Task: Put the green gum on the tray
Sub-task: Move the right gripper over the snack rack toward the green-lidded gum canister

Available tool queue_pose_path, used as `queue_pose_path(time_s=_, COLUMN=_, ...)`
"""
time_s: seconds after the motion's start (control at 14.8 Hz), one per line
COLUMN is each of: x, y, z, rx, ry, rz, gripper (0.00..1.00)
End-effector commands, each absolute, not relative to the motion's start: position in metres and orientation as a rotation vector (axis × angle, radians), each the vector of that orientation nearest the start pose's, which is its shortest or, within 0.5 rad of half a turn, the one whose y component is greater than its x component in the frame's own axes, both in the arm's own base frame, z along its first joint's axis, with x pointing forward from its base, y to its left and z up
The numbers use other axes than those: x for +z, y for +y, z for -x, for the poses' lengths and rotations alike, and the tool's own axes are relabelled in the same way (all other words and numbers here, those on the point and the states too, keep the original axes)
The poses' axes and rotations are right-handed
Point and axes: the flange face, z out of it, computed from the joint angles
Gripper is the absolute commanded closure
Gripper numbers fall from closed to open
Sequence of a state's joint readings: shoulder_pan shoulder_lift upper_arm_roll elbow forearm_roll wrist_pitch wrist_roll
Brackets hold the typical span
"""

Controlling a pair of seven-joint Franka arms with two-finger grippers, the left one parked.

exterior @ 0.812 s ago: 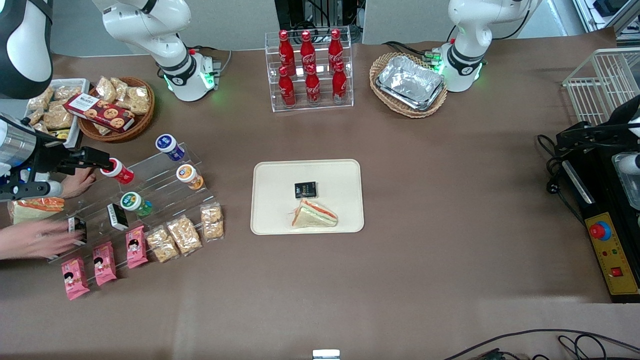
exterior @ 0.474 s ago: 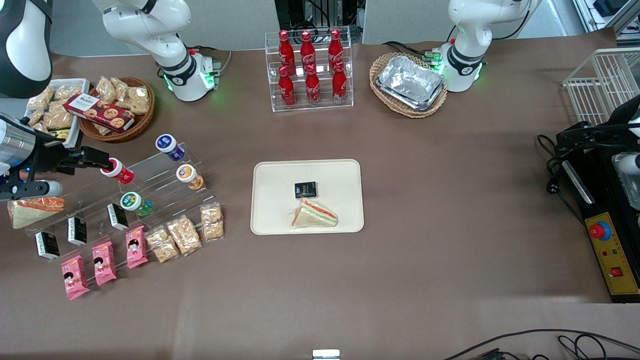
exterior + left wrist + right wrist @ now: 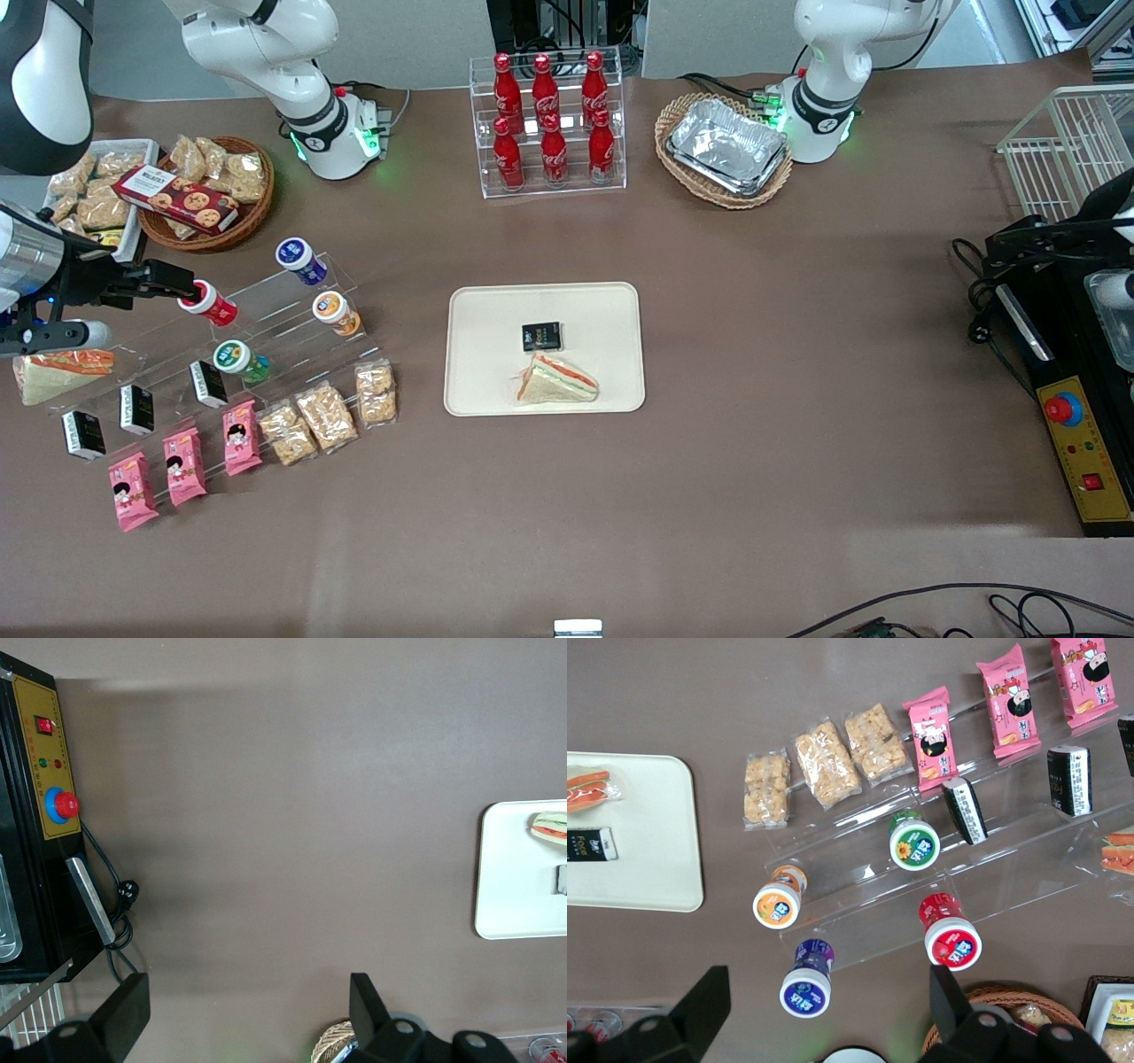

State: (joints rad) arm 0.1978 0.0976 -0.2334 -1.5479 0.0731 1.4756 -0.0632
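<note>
At the working arm's end of the brown tabletop, the claw is seen poised high over a clear stepped stand, just beside the red gum bottle, and its two fingers are shown spread apart and released, nothing being gripped. The green gum is found on a lower step of that stand, at about five o'clock from the claw, with the orange gum bottle at its two o'clock. Toward three o'clock from the stand, well apart, the tray is laid flat, a sandwich and a small black packet already resting on it. For a clean pick, the claw is best centred over the white cap and lowered straight, so that neighbouring bottles are not nudged; bare tray surface should be chosen for the release.
</note>
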Motion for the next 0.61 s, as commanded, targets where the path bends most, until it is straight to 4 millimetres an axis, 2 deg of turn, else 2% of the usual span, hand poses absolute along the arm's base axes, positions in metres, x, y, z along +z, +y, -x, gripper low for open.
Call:
queue_pose_path(time_s=0.0, x=0.569, y=-0.023, z=-0.572, rx=0.291, ry=-0.033, rz=3.088, gripper=0.00)
queue_pose_path(time_s=0.27, x=0.560, y=-0.027, z=-0.580, rx=0.283, ry=-0.154, rz=3.126, gripper=0.00)
queue_pose_path(time_s=0.41, x=0.542, y=-0.026, z=-0.587, rx=0.276, ry=-0.257, rz=3.119, gripper=0.00)
queue_pose_path(time_s=0.54, x=0.527, y=-0.028, z=-0.584, rx=0.267, ry=-0.308, rz=3.108, gripper=0.00)
